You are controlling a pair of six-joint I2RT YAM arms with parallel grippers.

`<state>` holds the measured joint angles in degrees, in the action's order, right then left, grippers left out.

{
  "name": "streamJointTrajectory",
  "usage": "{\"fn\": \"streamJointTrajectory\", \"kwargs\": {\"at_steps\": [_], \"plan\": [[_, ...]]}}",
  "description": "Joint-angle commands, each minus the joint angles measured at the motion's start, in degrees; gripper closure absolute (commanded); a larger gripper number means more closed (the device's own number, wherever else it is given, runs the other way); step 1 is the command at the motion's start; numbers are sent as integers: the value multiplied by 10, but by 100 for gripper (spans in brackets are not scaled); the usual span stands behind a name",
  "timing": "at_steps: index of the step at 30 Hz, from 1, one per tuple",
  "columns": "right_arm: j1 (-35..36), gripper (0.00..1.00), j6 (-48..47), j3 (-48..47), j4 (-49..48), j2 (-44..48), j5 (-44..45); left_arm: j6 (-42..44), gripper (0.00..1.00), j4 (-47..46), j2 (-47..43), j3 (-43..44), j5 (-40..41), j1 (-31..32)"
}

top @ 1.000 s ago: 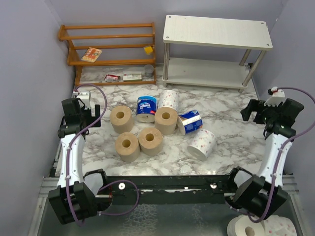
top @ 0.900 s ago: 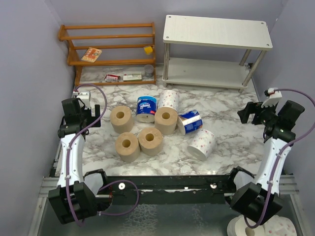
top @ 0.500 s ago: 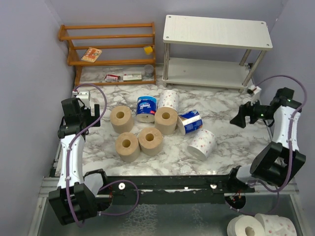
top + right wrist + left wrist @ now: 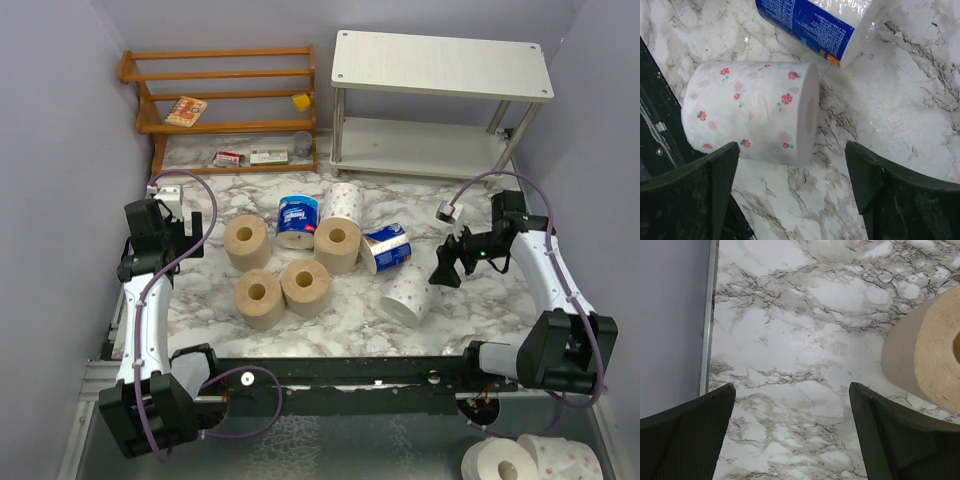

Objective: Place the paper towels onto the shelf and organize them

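Paper towels [image 4: 337, 244]: eight rolls, all on the bench [image 4: 470, 200] in front of the shelf [image 4: 440, 62], none set on its boards yet.

- Four tan rolls [image 4: 259, 298] stand on end with cores up, grouped out past the shelf's left end.
- Upright blue-wrapped roll [image 4: 297, 220] stands among them. The lying blue-wrapped roll [image 4: 387, 248] rests on its side, in line with the shelf's left half.
- Upright dotted roll [image 4: 346, 202] is the one nearest the shelf's left front leg.
- Lying dotted roll [image 4: 411, 294] is on its side, further out from the shelf than either blue roll.

Right pincer [image 4: 447, 268]: jaws apart, gripping nothing. It hangs just beside the lying dotted roll, on the side toward the shelf's right end. In the right wrist view that roll shows a red flower print and ends short of the right finger. Contact cannot be told.

Left pincer [image 4: 150, 230]: jaws wide apart over bare bench, well out from the shelf's left end. One tan roll's edge is just beside its right finger.

Wooden rack [image 4: 220, 95]: immediately left of the shelf.
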<state>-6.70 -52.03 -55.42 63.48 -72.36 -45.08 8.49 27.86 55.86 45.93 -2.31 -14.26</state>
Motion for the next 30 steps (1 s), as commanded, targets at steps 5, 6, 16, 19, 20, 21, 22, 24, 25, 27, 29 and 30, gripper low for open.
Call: {"fn": "streamJointTrajectory", "kwargs": {"at_steps": [5, 6, 16, 19, 20, 21, 22, 24, 25, 27, 29, 30], "plan": [[3, 27, 18, 34, -57, -27, 3, -1, 1, -11, 1, -8, 7, -4], [3, 27, 15, 35, -56, -26, 1, -2, 1, -11, 1, -8, 7, -4], [4, 92, -31, 26, -18, -55, -33, -1, 1, -12, 9, -8, 5, -4], [5, 99, -67, 18, 13, -69, -55, -1, 1, -12, 13, -8, 5, -4], [5, 99, -78, 14, 24, -74, -62, -1, 1, -11, 14, -8, 6, -4], [5, 99, -89, 8, 35, -78, -68, -1, 1, -11, 15, -8, 6, -4], [5, 99, -97, 3, 46, -83, -75, -1, 1, -11, 15, -8, 6, -4], [5, 99, -102, -15, 62, -86, -82, -1, 1, -12, 15, -8, 8, -4], [5, 99, -102, -26, 68, -84, -82, -1, 1, -12, 15, -8, 9, -4], [5, 99, -93, -59, 74, -74, -71, -1, 1, -12, 15, -8, 9, -4], [5, 99, -67, -106, 58, -58, -39, -1, 1, -12, 15, -9, 9, -4], [5, 99, -48, -121, 40, -48, -15, -1, 1, -12, 15, -8, 9, -4]]}}
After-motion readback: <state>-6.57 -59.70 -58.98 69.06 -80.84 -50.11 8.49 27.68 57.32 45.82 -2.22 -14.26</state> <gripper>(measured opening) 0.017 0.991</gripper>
